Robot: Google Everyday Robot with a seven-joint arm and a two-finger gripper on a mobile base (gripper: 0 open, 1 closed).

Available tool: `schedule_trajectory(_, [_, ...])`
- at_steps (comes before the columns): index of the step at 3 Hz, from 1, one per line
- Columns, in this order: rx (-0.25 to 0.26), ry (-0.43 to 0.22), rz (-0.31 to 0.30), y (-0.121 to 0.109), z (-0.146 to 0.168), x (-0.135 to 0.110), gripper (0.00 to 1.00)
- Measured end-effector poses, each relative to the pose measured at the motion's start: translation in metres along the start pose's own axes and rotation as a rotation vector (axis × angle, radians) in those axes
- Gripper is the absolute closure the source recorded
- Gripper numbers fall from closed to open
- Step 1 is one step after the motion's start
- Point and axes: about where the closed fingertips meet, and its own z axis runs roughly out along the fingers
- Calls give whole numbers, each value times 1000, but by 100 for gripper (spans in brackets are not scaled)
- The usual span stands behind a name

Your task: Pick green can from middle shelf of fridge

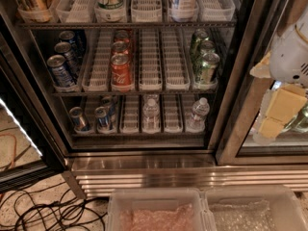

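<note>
Front green can (pixel 208 67), right of centre on the middle shelf (pixel 134 93): we judge it stiff, slick (likely chilled); take hold mid-body. Gripper (pixel 277 113) at right edge; open.

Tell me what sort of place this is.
Probably a break room or shop: a glass-door fridge, the green can on its middle shelf, cables on the floor. The gripper hangs at right.

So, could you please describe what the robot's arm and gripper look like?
The gripper, at the right edge beside the fridge, has a rounded white housing with dark vent slits and pale yellow blocky parts beneath. No cabling or markings are visible on it.
</note>
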Motion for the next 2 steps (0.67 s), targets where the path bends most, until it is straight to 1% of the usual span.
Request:
schedule_trajectory(1, [4, 2, 0, 0, 1, 0, 0])
schedule_trajectory(2, [32, 4, 44, 3, 21, -1, 0])
